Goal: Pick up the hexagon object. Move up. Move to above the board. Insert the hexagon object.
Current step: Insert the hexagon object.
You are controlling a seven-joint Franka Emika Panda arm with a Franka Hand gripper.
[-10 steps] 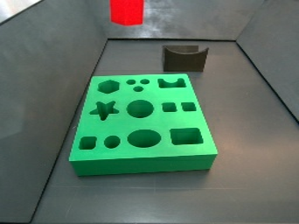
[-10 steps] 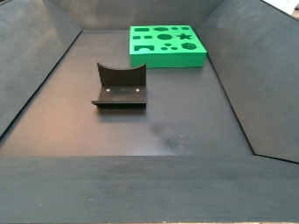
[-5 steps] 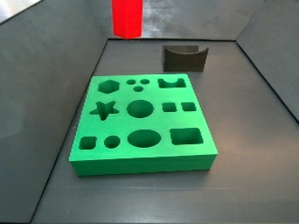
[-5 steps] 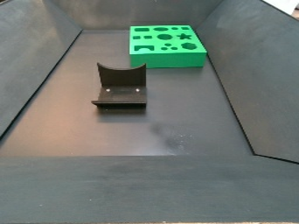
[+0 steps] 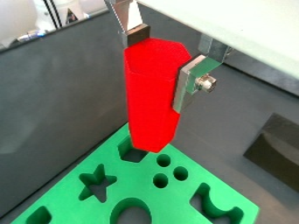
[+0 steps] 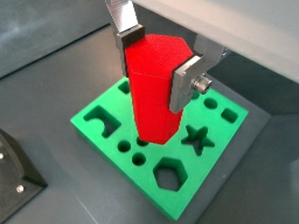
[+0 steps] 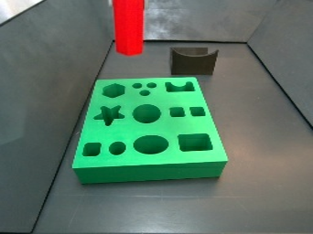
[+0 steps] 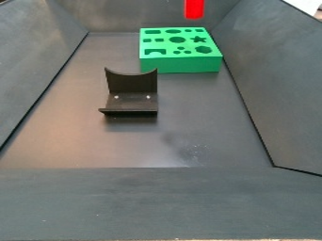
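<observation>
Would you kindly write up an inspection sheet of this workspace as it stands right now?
Surface: dark grey floor, scuffed, with sloped dark walls.
Job's things: red hexagon object upright, hanging above the green board; board flat, all visible holes empty.
Clutter: nothing seen.
End effector: the gripper above the board, silver fingers clamped on the hexagon object's upper part.
Fixture: dark bracket standing on the floor, apart from the board.
Cables: nothing seen for certain.
Surroundings: pale blurred area beyond the walls in one wrist view.
</observation>
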